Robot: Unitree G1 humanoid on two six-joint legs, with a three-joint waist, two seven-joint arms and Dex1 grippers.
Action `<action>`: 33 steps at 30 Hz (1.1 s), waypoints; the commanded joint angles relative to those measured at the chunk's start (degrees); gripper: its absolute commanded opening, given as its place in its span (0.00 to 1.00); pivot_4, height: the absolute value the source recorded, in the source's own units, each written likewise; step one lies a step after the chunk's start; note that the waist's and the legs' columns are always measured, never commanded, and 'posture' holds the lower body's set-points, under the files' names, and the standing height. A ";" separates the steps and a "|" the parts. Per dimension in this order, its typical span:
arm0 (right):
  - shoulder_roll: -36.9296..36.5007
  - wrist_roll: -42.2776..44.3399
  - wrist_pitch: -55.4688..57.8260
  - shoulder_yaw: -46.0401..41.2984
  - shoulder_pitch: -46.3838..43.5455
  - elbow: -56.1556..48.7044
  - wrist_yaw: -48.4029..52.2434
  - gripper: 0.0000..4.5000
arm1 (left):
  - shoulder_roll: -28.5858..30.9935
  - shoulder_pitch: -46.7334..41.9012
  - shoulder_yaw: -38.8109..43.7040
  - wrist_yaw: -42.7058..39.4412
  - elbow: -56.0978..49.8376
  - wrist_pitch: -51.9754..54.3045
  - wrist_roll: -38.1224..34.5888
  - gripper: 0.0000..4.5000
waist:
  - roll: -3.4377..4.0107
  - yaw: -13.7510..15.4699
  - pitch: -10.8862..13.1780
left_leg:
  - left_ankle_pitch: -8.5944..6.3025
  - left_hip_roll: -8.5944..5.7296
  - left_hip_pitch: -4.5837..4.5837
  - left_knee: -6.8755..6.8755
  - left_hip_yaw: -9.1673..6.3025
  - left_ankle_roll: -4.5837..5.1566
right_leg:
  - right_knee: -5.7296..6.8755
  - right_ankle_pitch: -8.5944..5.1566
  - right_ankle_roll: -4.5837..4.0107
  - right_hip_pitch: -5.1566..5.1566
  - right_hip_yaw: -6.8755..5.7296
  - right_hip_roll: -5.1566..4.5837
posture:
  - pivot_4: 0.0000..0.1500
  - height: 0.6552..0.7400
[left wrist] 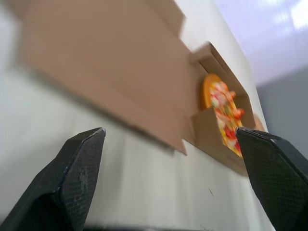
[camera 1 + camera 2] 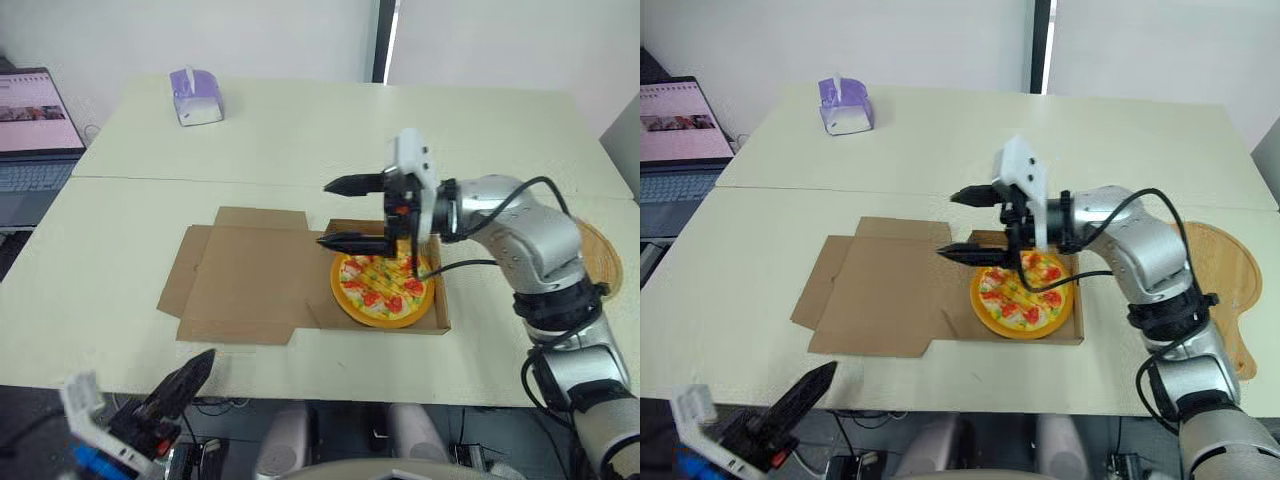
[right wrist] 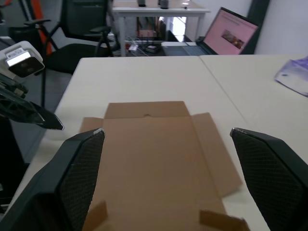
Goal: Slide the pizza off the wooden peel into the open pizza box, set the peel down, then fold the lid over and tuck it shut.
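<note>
The 2 fingers (image 3: 79,178) of the right gripper (image 2: 322,214) are held spread wide and nothing is gripped between them. They are pointed toward the robot's left and are raised above the box (image 2: 196,268), about where its base meets its lid (image 2: 250,270). The pizza (image 2: 383,288) is seen lying in the base, below the fingertips and just to their right, and it is not held. The lid is laid flat and open on the table (image 2: 300,150), to the left of the base, and in the right wrist view it is framed between the 2 fingers. The fingers (image 1: 72,183) of the left gripper (image 1: 169,131) are likewise spread and grip nothing. They are held low at the table's near edge, just short of the lid. The peel (image 2: 1220,270) is laid flat on the table at the robot's right, beyond the right arm. A tissue box (image 2: 195,97) is set at the far left of the table, and a laptop (image 2: 35,130) is open further left.
</note>
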 commanded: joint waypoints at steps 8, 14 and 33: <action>2.84 -0.22 0.57 -0.21 -6.54 0.62 0.84 1.00 | -4.63 -3.20 -7.92 6.14 3.93 -12.37 -1.21 1.00 | -0.09 -0.37 -0.06 | 0.00 0.02 0.09 0.01 0.00 0.02 | 0.01 -0.01 0.00 0.12 0.03 0.19 | 1.00 1.00; 3.04 0.68 2.79 -1.13 -5.65 -1.56 -0.91 1.00 | -2.43 -6.09 -10.20 9.04 7.70 -14.42 -1.15 1.00 | -0.09 -0.73 -0.06 | 0.00 0.07 0.09 0.00 0.02 0.02 | 0.03 -0.01 -0.02 0.07 0.04 0.21 | 1.00 1.00; 0.91 -0.57 4.00 -0.64 -4.35 -4.55 -1.72 1.00 | 1.78 -13.58 -13.61 17.90 10.84 -18.34 -5.84 0.81 | 0.25 -0.54 -0.03 | 0.02 0.06 0.15 -0.60 0.00 -0.01 | -0.04 -0.10 -0.15 -0.10 0.03 0.20 | 1.00 1.00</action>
